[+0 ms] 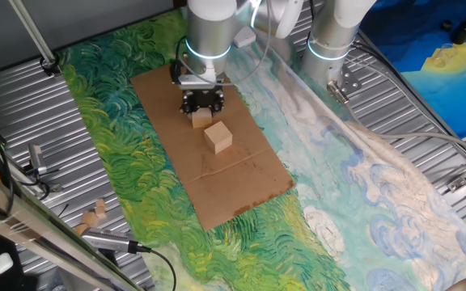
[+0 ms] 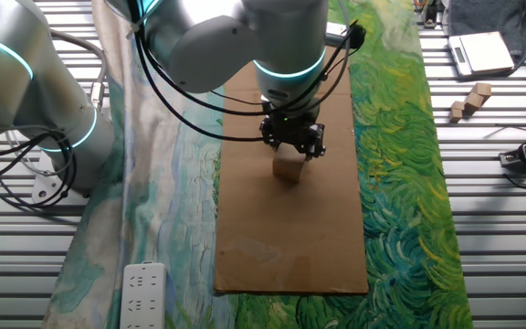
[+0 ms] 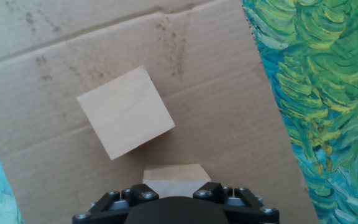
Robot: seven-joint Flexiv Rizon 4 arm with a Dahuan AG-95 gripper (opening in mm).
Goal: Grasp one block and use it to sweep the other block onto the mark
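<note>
held block (image 3: pixel 176 173) just behind free block (image 3: pixel 125 112)

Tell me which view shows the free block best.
The hand view: the free block is wholly in the frame, top face fully clear, lying rotated on the cardboard ahead of the held block. One fixed view shows it small but unobstructed. In the other fixed view only one block shows below the end effector; which one is unclear.

Bright even daylight, soft short shadows, sharp focus, slight hand-view glare
</note>
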